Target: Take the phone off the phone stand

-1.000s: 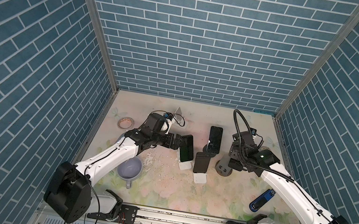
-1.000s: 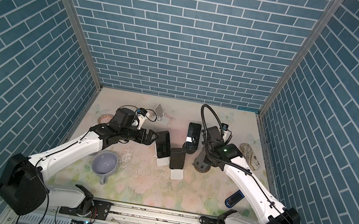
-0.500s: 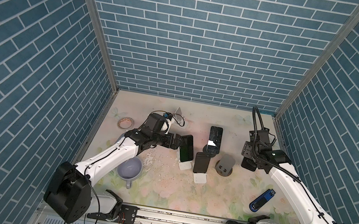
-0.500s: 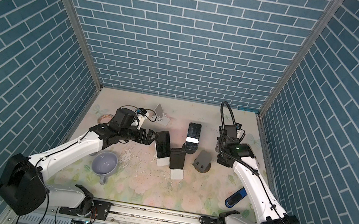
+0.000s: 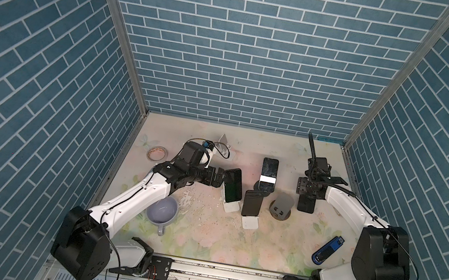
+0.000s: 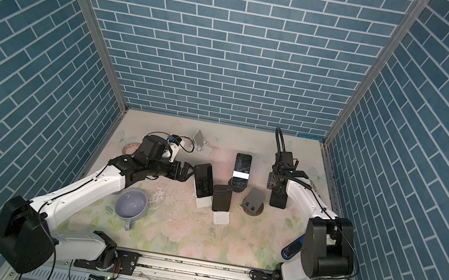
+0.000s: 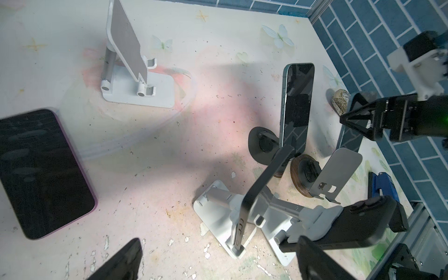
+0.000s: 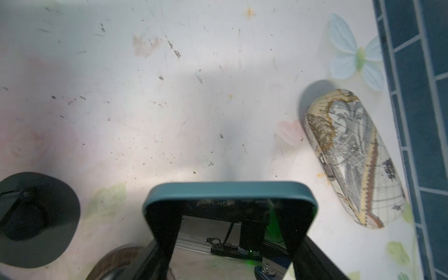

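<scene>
On the right side of the tabletop [image 5: 201,235], at about 3 o'clock in both top views, the right end effector [image 5: 307,198] points down and pinches a dark phone [image 5: 306,206] by its two long sides. The right wrist view shows the phone's blue-green edge sticking out past the black fingers [image 8: 167,232]. The phone is off its stand. I cannot tell if its low end touches the tabletop.

The gray stand [image 5: 282,206] sits empty just beside the phone, at its 8 o'clock.

Near the middle, three other phones sit on stands. One [image 5: 233,184] is on a white stand. One [image 5: 252,203] is on a second white stand at its 4 o'clock. One is on a round black stand [image 5: 269,170] toward 12 o'clock.

The left end effector [image 5: 219,177] is raised, with its fingers spread wide and nothing in them. It is at 9 o'clock of the first white-stand phone, very close to it.

A gray cup [image 5: 161,214] is at 7 o'clock. A blue thing [image 5: 328,250] is at 4 o'clock. A patterned case [image 8: 351,157] lies by the right wall.
</scene>
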Tool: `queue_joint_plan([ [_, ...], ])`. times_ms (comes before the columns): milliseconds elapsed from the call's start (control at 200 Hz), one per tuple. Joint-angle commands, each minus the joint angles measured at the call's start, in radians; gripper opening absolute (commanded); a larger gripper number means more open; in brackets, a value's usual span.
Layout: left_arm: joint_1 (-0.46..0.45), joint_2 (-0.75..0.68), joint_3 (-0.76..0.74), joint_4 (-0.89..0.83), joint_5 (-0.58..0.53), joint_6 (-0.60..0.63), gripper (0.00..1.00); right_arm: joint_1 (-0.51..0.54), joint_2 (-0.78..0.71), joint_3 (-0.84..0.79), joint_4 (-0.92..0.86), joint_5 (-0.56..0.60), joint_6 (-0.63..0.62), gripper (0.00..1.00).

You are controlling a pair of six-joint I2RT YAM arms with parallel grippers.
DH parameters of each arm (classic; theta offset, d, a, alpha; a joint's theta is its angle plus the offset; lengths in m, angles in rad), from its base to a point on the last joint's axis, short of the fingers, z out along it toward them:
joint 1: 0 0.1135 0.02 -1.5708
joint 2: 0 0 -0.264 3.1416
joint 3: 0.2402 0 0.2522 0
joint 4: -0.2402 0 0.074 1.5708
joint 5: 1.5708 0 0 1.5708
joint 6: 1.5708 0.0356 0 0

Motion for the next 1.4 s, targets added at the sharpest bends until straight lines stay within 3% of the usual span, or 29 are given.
queue_joint_plan([
  [0,-0.002,-0.020,0.023,-0.023,-0.019,0.014,1.00,-0.018,0.052,0.099,0.061,-0.064,-0.080,0.52],
  [595,-0.002,-0.034,0.047,-0.058,-0.052,0.005,1.00,-0.045,0.363,0.354,0.020,-0.203,-0.117,0.52],
  [1396,-0.002,-0.103,0.028,-0.097,-0.104,0.003,1.00,-0.052,0.536,0.496,-0.056,-0.247,-0.132,0.53],
])
